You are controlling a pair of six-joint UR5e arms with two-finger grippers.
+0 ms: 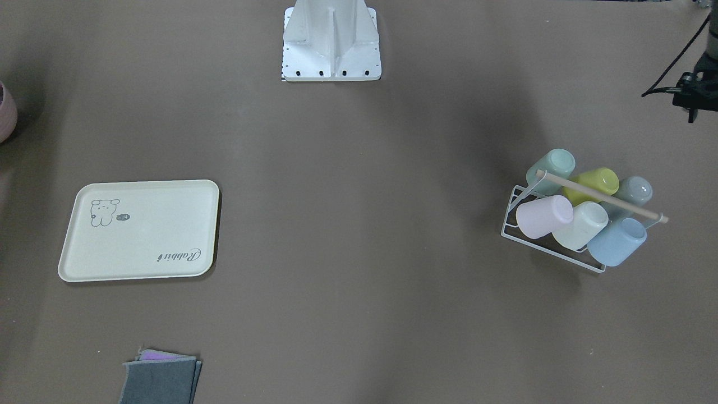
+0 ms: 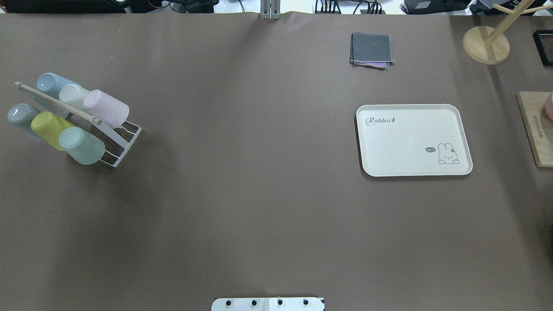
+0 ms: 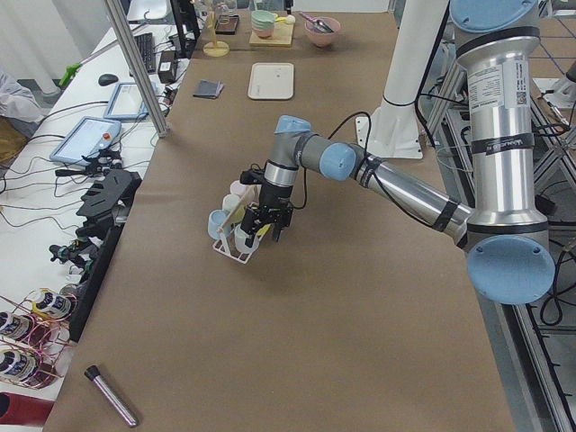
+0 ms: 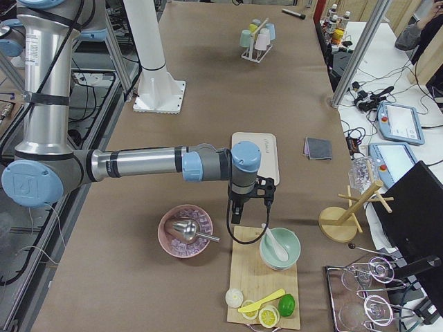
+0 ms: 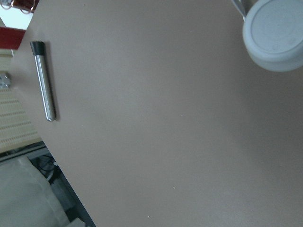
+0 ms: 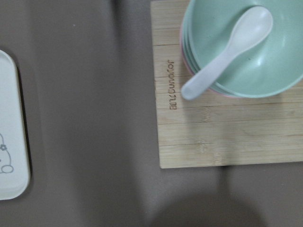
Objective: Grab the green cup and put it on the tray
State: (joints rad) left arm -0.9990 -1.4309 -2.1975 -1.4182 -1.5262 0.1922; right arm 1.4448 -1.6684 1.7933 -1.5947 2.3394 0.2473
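Note:
The green cup (image 2: 82,145) is a pale mint tumbler lying tilted in a white wire rack (image 2: 123,144) at the table's left end, beside a lime cup (image 2: 49,128); the front-facing view shows the green cup (image 1: 552,167) too. The cream tray (image 2: 412,140) with its rabbit drawing lies flat and bare on the right half. In the exterior left view my left gripper (image 3: 264,232) hangs close above the rack; it is open. My right gripper (image 4: 239,211) hovers between the tray (image 4: 256,149) and a wooden board (image 4: 263,277), also open.
The rack holds several other cups, under a wooden rod (image 2: 56,103). A folded grey cloth (image 2: 371,49) lies beyond the tray. Mint bowls with a white spoon (image 6: 227,56) sit on the board. A pink bowl (image 4: 185,230), a wooden stand (image 2: 486,43) and a metal tube (image 5: 43,80) are about.

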